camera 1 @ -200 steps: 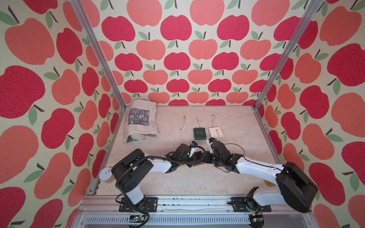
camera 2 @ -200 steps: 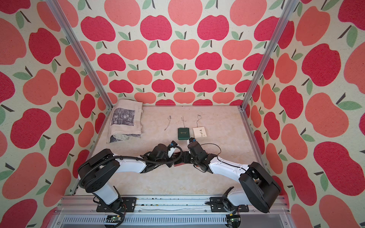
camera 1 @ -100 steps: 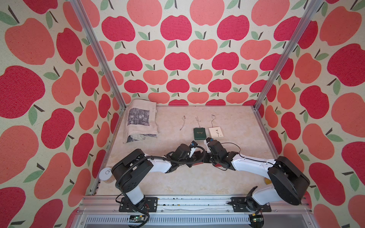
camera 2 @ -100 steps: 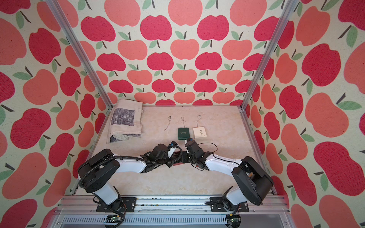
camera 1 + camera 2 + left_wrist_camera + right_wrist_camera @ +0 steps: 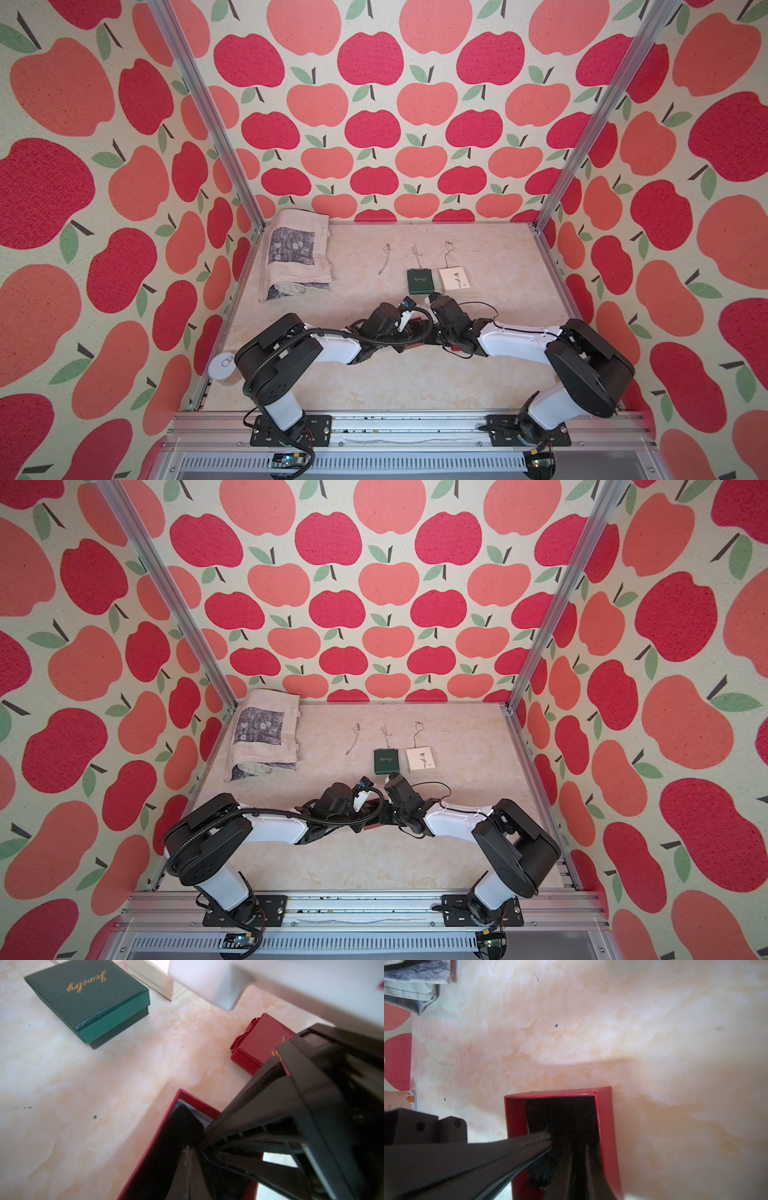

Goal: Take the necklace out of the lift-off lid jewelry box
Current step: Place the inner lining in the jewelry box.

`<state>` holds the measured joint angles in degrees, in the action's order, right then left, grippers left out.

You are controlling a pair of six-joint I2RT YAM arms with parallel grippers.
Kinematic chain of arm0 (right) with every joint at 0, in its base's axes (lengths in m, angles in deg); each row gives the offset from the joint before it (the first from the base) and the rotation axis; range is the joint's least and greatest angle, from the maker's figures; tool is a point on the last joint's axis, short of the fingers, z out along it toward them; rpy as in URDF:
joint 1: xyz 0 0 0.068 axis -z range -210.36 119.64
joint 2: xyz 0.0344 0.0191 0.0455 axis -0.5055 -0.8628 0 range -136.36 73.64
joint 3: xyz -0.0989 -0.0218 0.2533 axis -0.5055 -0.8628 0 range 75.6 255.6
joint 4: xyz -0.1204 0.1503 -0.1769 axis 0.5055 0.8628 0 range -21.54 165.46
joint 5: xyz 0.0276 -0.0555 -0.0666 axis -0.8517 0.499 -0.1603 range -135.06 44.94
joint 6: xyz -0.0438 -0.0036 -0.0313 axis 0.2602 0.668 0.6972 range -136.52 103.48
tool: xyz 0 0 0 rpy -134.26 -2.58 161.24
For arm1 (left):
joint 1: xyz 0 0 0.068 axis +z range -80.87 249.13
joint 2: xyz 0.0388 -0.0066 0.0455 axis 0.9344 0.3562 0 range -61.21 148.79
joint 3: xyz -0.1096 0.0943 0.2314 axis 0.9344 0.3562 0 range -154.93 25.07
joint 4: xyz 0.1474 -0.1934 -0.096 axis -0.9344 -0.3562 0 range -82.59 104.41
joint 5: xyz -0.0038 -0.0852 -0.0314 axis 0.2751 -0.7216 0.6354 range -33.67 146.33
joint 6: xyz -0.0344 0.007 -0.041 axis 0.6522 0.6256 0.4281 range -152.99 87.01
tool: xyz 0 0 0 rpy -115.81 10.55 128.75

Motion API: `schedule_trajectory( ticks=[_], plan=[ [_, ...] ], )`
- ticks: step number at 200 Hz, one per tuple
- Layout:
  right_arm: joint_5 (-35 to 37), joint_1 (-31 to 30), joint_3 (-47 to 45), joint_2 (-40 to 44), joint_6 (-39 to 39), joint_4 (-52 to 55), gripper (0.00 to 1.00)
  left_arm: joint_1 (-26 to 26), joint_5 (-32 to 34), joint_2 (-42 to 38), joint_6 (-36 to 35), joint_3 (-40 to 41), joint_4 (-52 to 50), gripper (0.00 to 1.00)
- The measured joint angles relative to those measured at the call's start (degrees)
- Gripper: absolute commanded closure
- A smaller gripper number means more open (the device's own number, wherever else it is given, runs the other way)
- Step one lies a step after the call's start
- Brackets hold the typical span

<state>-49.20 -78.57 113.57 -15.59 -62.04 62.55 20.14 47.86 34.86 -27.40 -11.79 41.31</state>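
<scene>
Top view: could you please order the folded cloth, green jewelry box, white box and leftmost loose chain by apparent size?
1. folded cloth
2. green jewelry box and white box: look alike, not ranked
3. loose chain, thin, smallest

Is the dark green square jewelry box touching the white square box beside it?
Apart. Both top views show bare tabletop between the dark green jewelry box and the white box.

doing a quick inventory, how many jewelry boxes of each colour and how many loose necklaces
green jewelry box: 1
white jewelry box: 1
red jewelry box, lid off: 1
loose necklaces: 3
total: 6
</scene>
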Motion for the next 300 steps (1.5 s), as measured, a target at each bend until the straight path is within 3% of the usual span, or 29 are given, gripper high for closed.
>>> schedule_trajectory(
  ticks=[93, 167, 300],
  plan=[
    [1.2, -1.2, -0.3, 8.2, 0.6, 1.2, 0.81, 0.0, 0.0, 0.0, 0.6, 0.2, 0.2, 1.0],
    [1.3, -2.8, -0.3, 6.7, 0.7, 2.4, 0.83, 0.2, 0.5, -0.5, 1.0, 1.9, 1.6, 1.0],
    [2.0, -2.8, 3.0, 0.7, 0.7, 3.0, 0.83, 2.4, 1.6, -9.6, 1.0, 7.4, 2.3, 1.0]
  ],
)
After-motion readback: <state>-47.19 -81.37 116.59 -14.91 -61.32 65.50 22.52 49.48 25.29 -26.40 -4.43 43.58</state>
